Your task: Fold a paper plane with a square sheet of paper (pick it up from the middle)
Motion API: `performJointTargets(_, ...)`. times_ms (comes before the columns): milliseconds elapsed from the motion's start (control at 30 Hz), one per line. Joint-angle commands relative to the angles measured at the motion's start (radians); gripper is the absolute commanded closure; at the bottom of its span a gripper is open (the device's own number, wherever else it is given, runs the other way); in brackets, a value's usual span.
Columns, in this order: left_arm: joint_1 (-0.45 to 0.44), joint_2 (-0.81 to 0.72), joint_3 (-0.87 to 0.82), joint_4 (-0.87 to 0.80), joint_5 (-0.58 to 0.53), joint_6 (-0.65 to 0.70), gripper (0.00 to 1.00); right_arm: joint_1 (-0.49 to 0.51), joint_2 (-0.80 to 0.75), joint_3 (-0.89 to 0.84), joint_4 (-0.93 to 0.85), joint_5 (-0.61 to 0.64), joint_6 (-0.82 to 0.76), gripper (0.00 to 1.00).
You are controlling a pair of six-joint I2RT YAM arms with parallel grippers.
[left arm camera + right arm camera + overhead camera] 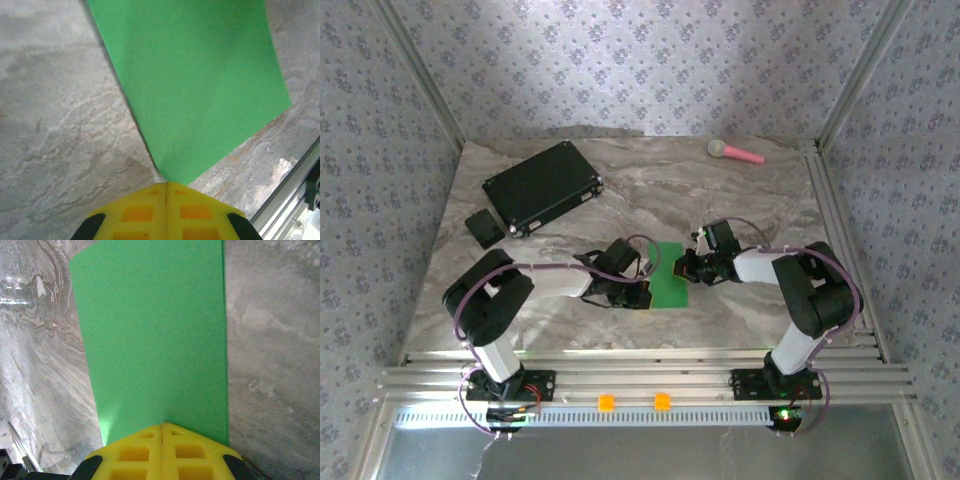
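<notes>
The bright green sheet of paper (667,273) lies on the marble table between my two arms, looking narrower than square from above. My left gripper (645,293) is shut, and in its wrist view the joined yellow fingertips (166,183) meet the near corner of the paper (195,85). From the other side my right gripper (682,268) is shut too, its tips (162,424) set over the near edge of the paper (150,335), which spreads flat away from them. No paper shows between either pair of fingers.
A black rectangular case (542,186) and a small black pad (484,228) lie at the back left. A pink-handled microphone toy (735,152) sits at the back right. Aluminium rails (650,372) with two orange blocks (607,402) run along the near edge.
</notes>
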Motion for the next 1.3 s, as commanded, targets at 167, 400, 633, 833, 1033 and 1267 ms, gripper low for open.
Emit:
performJointTargets(167,0.010,0.035,0.059,0.161,0.040,-0.106,0.99,-0.015,0.036,-0.051,-0.134,0.131,-0.001,1.00)
performJointTargets(400,0.016,0.142,0.066,0.189,0.178,-0.103,0.98,-0.012,0.044,-0.052,-0.128,0.128,0.002,1.00)
performJointTargets(633,0.018,0.109,-0.040,0.076,0.138,-0.019,0.98,-0.013,0.041,-0.056,-0.127,0.127,-0.001,1.00)
performJointTargets(833,-0.003,0.035,-0.086,0.022,0.109,0.040,0.96,-0.014,0.037,-0.057,-0.132,0.133,-0.005,1.00)
performJointTargets(1033,-0.024,-0.005,-0.072,-0.017,0.048,0.075,0.96,-0.012,0.040,-0.053,-0.136,0.133,-0.011,1.00)
performJointTargets(1267,-0.009,-0.156,-0.085,0.055,-0.068,0.009,0.98,-0.001,0.039,-0.019,-0.131,0.101,-0.029,1.00)
